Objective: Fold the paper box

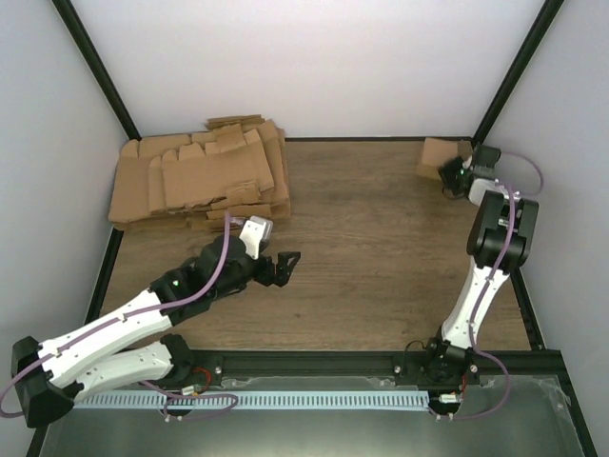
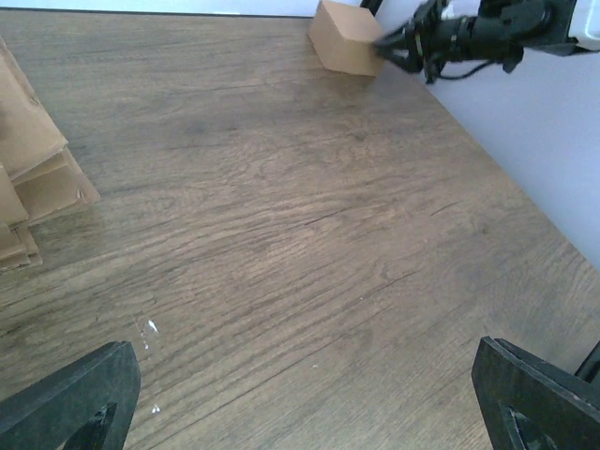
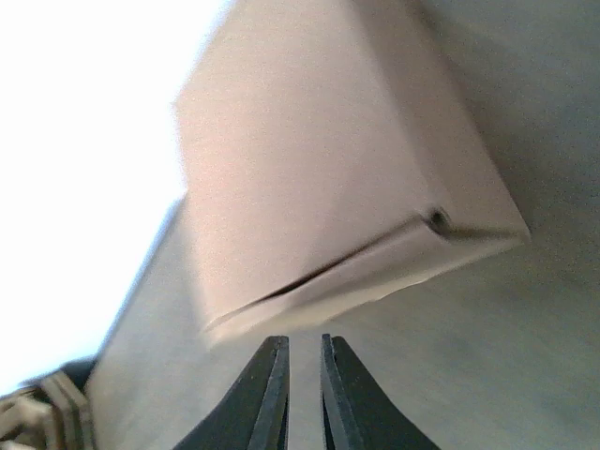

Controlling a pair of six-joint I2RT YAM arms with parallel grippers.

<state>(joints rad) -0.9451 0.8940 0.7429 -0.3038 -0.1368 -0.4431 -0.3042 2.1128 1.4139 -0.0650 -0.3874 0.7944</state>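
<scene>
From above, the paper box point(image 1: 436, 157) sits folded into a small cuboid at the table's point(image 1: 381, 257) far right corner. The right gripper point(image 1: 451, 179) is at its near side, probably after nudging it out of the work area. The left gripper point(image 1: 283, 265) hovers mid-table near the pile of flat blanks point(image 1: 200, 181).

The left wrist view shows 2 fingers point(image 2: 66, 403) spread wide with nothing between them (likely readied for a fresh blank).

The right wrist view shows 2 fingers point(image 3: 270, 394) almost together, holding nothing. Their tips are just short of the box, clear of its closing seam.
</scene>
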